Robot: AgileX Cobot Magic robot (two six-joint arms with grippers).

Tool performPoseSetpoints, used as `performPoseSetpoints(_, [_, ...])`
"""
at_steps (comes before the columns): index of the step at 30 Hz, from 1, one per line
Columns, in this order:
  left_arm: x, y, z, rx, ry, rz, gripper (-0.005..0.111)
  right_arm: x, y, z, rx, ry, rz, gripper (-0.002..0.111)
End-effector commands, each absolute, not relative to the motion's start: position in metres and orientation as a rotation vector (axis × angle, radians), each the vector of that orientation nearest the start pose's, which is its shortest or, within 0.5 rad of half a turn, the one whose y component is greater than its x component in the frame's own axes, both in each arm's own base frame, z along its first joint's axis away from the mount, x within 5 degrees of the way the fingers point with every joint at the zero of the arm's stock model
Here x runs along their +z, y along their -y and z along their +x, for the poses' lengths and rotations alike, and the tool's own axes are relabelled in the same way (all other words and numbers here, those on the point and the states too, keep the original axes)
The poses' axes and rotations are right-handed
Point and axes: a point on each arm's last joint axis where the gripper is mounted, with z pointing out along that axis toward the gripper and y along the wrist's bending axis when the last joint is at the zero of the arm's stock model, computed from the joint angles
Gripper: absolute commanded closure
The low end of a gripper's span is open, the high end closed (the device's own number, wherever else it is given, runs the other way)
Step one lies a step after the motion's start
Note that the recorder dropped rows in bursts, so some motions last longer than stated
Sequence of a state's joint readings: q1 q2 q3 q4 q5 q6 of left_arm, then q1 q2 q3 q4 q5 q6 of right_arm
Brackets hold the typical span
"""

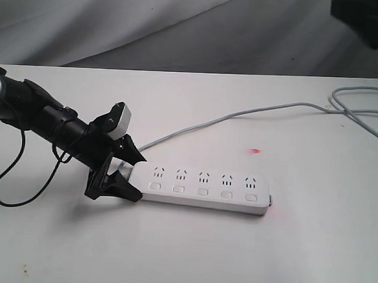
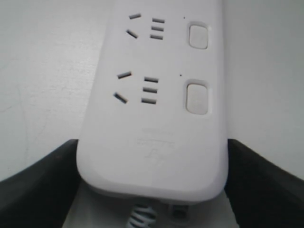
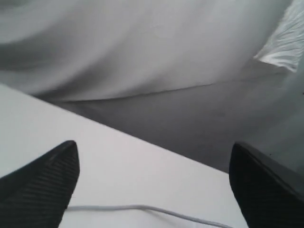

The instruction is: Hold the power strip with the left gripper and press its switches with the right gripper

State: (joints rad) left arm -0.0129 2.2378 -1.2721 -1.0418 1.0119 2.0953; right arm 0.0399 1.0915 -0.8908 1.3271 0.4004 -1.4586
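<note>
The power strip (image 1: 205, 198) lies flat on the white table (image 1: 171, 260), just below the middle of the exterior frame. Its five switches (image 1: 202, 192) run along the lower edge, and the grey cord (image 1: 240, 115) trails to the upper right. The left gripper (image 1: 137, 178) is clamped across the strip's left end. The left wrist view shows both black fingers (image 2: 38, 190) pressed against the strip's sides. The right gripper (image 3: 153, 147) hangs above the table edge and cord, its jaws wide apart and holding nothing. The exterior view catches only a dark piece of the right arm (image 1: 363, 20) in its upper right corner.
</note>
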Motion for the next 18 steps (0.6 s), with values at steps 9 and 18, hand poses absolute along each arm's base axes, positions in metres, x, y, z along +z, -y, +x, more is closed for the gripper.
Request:
performPoseSetpoints(9, [0.08,0.071,0.382,-0.844,-1.924,1.587,0.066,0.425,-0.039,0.155,0.271,-1.477,-0.364,0.051])
performPoseSetpoints(18, [0.08,0.071,0.382,-0.844,-1.924,1.587,0.066,0.441,-0.047,0.098,0.437,-1.377,-0.39,0.089])
